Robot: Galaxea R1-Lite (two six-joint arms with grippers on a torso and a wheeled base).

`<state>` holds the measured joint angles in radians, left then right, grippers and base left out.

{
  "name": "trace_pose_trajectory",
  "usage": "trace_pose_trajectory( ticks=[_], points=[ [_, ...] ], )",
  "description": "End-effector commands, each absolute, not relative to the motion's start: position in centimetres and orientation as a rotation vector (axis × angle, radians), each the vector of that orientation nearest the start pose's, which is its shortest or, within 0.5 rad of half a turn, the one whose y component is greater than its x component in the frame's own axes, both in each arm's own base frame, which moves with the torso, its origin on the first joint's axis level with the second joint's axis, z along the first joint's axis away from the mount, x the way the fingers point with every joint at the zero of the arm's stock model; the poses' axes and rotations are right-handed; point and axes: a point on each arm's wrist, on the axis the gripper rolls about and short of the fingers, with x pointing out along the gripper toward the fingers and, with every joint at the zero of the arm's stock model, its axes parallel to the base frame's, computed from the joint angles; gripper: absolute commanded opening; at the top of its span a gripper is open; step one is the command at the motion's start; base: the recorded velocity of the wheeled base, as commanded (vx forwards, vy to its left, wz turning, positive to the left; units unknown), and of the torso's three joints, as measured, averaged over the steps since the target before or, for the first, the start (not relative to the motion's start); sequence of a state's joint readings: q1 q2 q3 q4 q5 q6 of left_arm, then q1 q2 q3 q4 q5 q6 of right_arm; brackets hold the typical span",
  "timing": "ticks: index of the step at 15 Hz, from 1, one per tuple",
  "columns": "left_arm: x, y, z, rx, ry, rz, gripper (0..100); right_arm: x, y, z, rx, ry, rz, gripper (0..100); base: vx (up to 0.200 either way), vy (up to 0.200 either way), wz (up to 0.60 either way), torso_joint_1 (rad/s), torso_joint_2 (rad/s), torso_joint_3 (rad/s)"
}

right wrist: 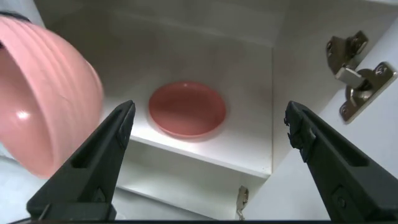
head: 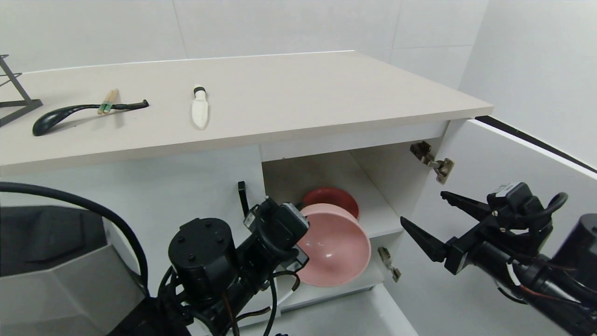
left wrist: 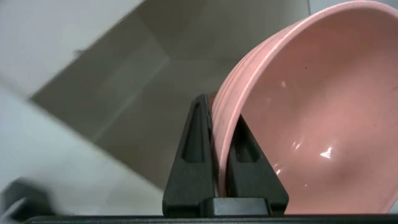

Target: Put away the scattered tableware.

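I had the left gripper (left wrist: 219,163) clenched on the rim of the pink bowl (head: 333,252), one finger on the ribbed outside and the other inside the wall. The bowl hung tilted on its edge at the mouth of the open cabinet (head: 396,177), with its hollow facing the head camera. Behind it, a red plate (head: 332,199) lay flat on the cabinet's shelf (right wrist: 249,146), apart from the bowl as far as I could judge. From the right wrist camera the plate sat near the middle of the shelf, with the bowl off to one side of it.

My right gripper (head: 423,206) was released, its fingers spread wide and holding nothing. It hovered in front of the cabinet opening, near the door hinge (head: 431,161) and the swung-out door (head: 513,154).

Up on the countertop (head: 289,88) I saw a black ladle (head: 70,114) with a pair of chopsticks (head: 107,101) lying across its handle. A white utensil with a dark band (head: 199,109) lay well apart from them. A dark wire rack (head: 16,95) stood at the counter's far left edge
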<state>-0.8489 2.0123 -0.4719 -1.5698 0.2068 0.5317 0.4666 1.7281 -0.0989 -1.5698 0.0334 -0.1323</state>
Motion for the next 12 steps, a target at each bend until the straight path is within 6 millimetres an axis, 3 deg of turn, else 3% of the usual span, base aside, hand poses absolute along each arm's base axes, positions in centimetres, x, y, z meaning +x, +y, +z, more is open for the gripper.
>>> trace_pose_trajectory(
  ticks=[1,3,5,12],
  points=[
    [21.8,-24.6,9.2,0.511,-0.188,-0.585,0,19.1,9.7,11.3,-0.140,0.017,0.504,100,0.000,0.000,0.00,0.000,0.00,0.000],
    [23.5,-27.3,9.5,0.464,-0.213,-0.443,0,19.0,9.6,12.3,-0.125,-0.030,0.499,100,0.000,0.000,0.00,0.000,0.00,0.000],
    [24.0,-28.8,9.8,0.381,-0.218,-0.382,0,18.9,9.6,12.4,-0.118,-0.035,0.501,100,0.000,0.000,0.00,0.000,0.00,0.000],
    [21.6,-31.2,10.3,0.231,-0.219,-0.446,0,20.1,10.2,12.2,0.022,0.002,0.500,100,0.000,0.000,0.00,0.000,0.00,0.000]
  ],
)
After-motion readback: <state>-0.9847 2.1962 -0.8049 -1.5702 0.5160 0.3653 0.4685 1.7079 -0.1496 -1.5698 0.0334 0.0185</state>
